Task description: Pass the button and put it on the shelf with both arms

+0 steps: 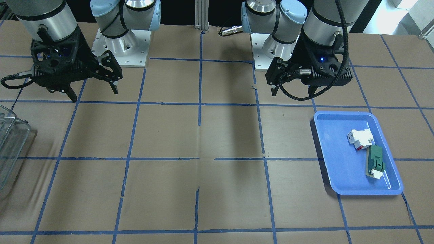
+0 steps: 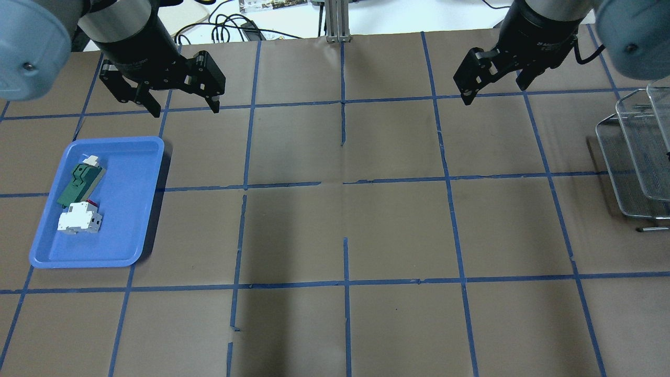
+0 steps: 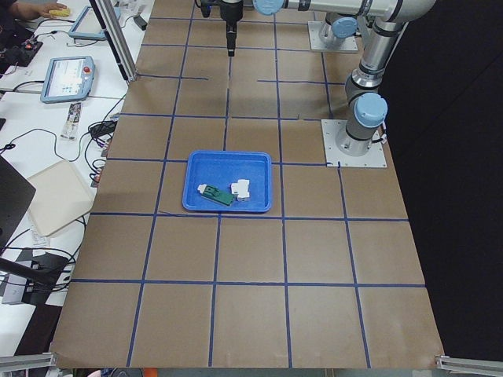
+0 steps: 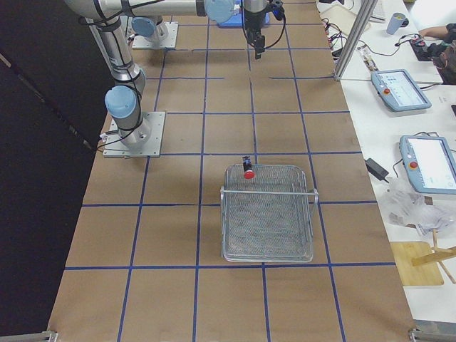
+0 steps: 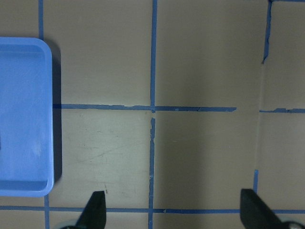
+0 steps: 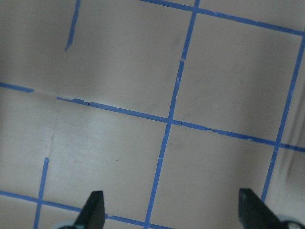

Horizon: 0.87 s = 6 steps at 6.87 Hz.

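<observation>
The button (image 4: 248,172), with its red cap and black body, sits at the far rim of the wire-mesh shelf (image 4: 267,214) in the exterior right view. It does not show in the other views. The shelf also shows partly at the overhead view's right edge (image 2: 631,173) and the front view's left edge (image 1: 10,142). My left gripper (image 2: 186,109) (image 1: 293,93) (image 5: 174,210) is open and empty, raised beside the blue tray. My right gripper (image 2: 494,90) (image 1: 94,94) (image 6: 172,210) is open and empty, raised a little inward of the shelf.
A blue tray (image 2: 131,209) (image 1: 339,176) (image 5: 24,119) on my left holds a white block with red (image 2: 78,220) and a green-and-white flat part (image 2: 81,183). Brown paper with blue tape lines covers the table. Operator desks with pendants stand beyond the far edge.
</observation>
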### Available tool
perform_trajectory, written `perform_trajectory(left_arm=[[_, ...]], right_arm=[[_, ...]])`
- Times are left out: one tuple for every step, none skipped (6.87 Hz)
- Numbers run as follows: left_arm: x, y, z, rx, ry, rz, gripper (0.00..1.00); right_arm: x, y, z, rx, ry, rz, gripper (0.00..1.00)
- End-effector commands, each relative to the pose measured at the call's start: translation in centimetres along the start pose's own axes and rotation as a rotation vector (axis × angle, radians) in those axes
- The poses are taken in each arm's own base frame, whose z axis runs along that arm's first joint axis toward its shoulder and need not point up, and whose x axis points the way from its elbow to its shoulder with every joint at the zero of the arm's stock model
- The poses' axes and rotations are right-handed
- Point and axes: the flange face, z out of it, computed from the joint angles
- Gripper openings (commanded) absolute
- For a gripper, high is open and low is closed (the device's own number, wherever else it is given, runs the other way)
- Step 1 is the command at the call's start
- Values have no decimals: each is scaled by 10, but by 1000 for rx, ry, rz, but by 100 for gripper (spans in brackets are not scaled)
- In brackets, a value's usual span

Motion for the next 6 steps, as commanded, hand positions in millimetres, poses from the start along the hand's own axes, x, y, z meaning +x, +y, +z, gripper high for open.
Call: perform_trajectory(left_arm=[[-1, -3, -1, 3, -3, 2, 100], [-1, -2, -2, 4, -2, 2, 100], [-1, -2, -3, 6, -2, 2, 100], [-1, -2, -3, 6, 0, 4, 100], [-1, -2, -3, 6, 0, 4, 100], [-1, -2, -3, 6, 0, 4, 100]], right_arm=[[32, -3, 1, -30, 8, 286, 100], [34, 2, 0, -40, 40, 282, 100], [27, 2, -3, -35, 34, 266, 100], [26, 2, -3, -35, 35, 251, 100], [26, 3, -3, -37, 39, 211, 100], [27, 3, -3, -37, 41, 208, 100]])
